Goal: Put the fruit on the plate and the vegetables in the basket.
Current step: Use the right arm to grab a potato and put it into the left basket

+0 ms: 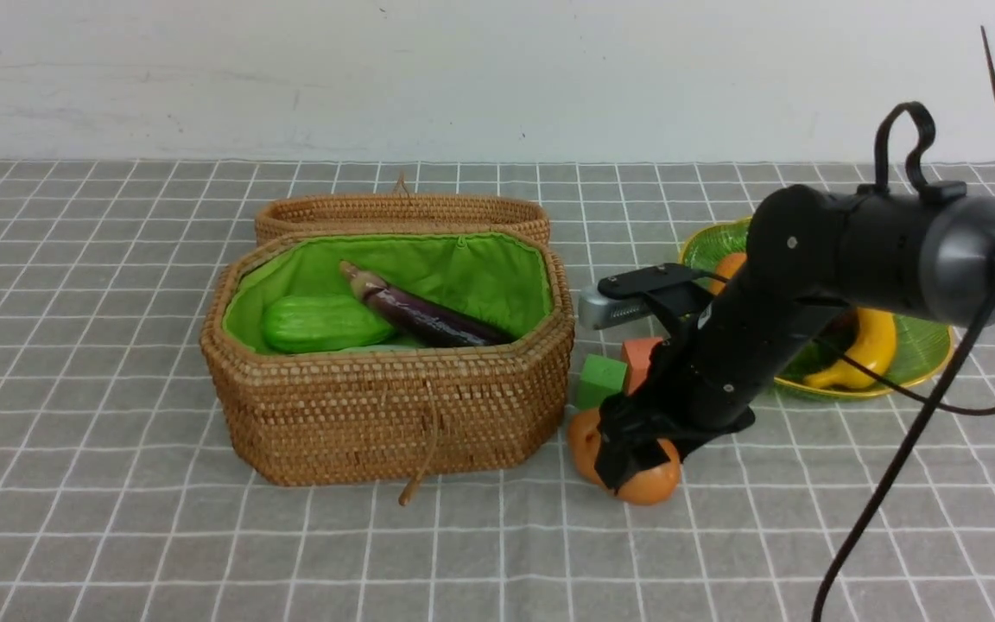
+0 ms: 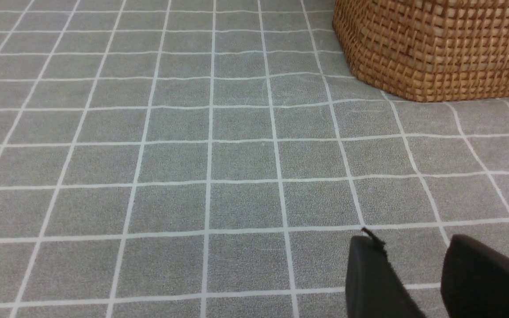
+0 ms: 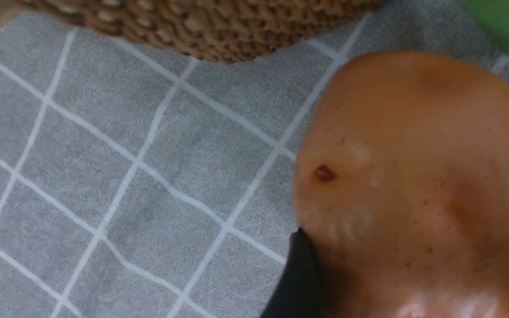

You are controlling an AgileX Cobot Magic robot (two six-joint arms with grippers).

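Low over the checked cloth, the right gripper (image 1: 633, 462) straddles the tan-orange potato (image 1: 646, 480), its dark fingers (image 3: 301, 274) wide on either side of the lumpy skin; whether they grip yet cannot be told. The potato lies on the table just beside the woven basket (image 1: 385, 406), near a green cube (image 1: 599, 381) and an orange cube (image 1: 640, 361). Inside the green lining rest the cucumber (image 1: 320, 324) and the eggplant (image 1: 428, 315), with a pale sliver, perhaps the radish, low between them. Behind the arm, the green plate (image 1: 921, 345) holds the banana (image 1: 865, 350) and what looks like the mango (image 1: 726, 266). The left gripper (image 2: 413, 274) hangs narrowly parted and empty. By appearances, the potato is the last vegetable left
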